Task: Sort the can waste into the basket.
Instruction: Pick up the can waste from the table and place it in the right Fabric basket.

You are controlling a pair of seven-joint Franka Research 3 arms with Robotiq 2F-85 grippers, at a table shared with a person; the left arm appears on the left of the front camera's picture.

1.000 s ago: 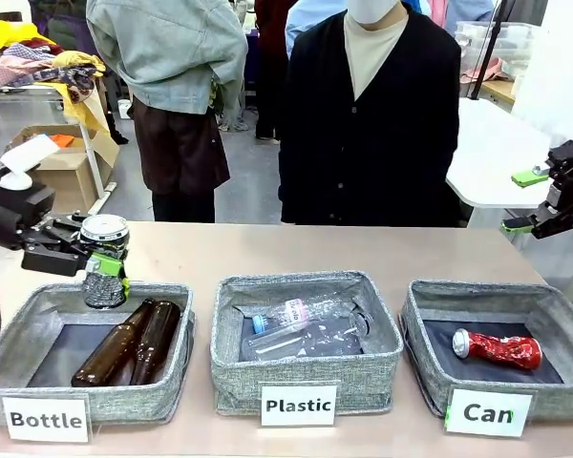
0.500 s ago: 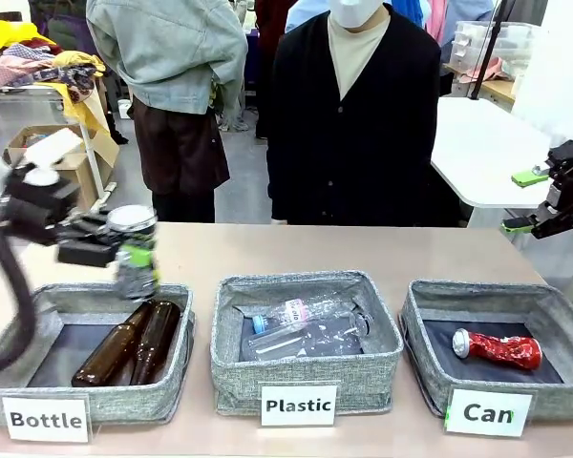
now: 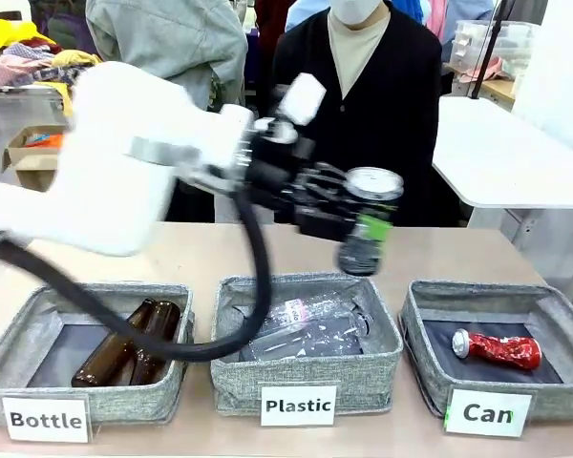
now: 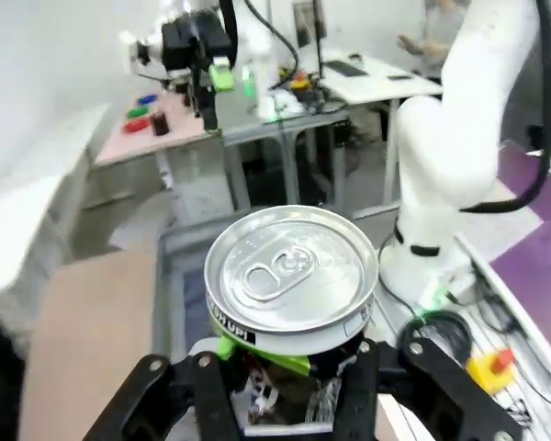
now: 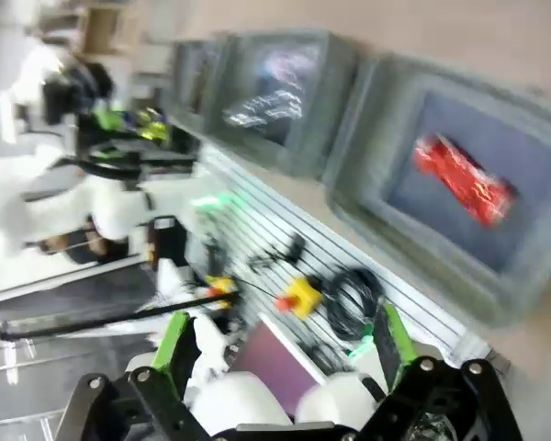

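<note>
The left arm (image 3: 115, 181) sweeps across the table from the left, a big white blur, and its left gripper (image 3: 368, 229) is clenched on the black can (image 3: 365, 224). That can hangs in the air above the gap between the "Plastic" bin (image 3: 306, 367) and the "Can" basket (image 3: 544, 396), tilted, with its silver top (image 4: 291, 266) up and its body dented. From the left wrist, the pull tab sits whole on the lid and the green pads (image 4: 257, 354) press the can's sides.

Down to the right of the pincer, the basket holds the red can (image 3: 497, 349), crushed and lying flat on the dark floor. Below and left of the pincer, clear plastic bottles (image 3: 301, 324) lie in the middle bin. Far left, two brown bottles (image 3: 129, 343) rest in the "Bottle" bin (image 3: 48, 401).

A person in a dark cardigan (image 3: 382, 105) stands just behind the held can.

The right gripper (image 5: 285, 354) is spread open, nothing between its fingers.
</note>
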